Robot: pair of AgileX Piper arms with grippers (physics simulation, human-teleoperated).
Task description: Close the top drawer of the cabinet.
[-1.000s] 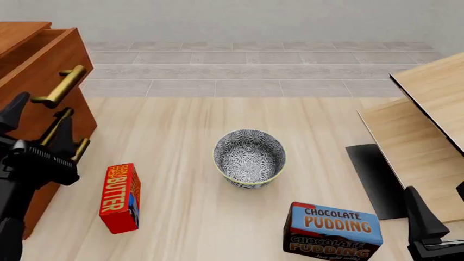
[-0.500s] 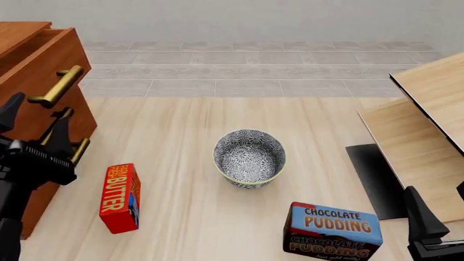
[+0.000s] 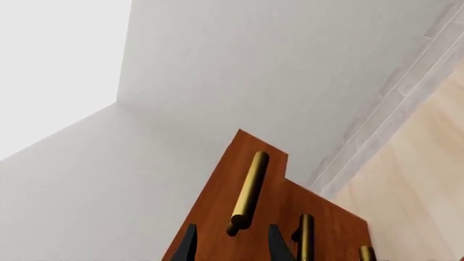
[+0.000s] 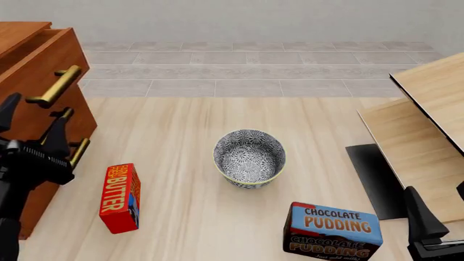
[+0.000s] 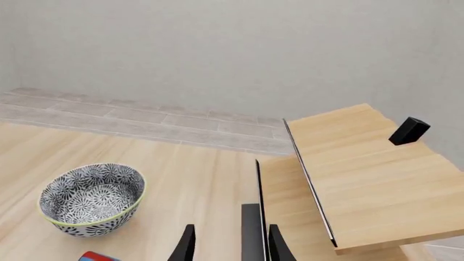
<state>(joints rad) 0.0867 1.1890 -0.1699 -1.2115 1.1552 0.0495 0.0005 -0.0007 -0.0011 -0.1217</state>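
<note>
Your open left claw (image 4: 32, 117) sits just below the brass bar handle (image 4: 56, 85) of the protruding reddish-brown wooden top drawer (image 4: 36, 70). It's rigid and should slide: push the flat front, not the handle.

Simulated home-like room, rendered. Evidence: plain grey wall (image 4: 254, 19), tiled strip (image 4: 254, 70) along its base, pale wood table (image 4: 181, 163). Household items: wooden cabinet (image 4: 43, 81) at left edge, patterned bowl (image 4: 249, 158), butter box (image 4: 121, 198), pudding box (image 4: 332, 231).
</note>
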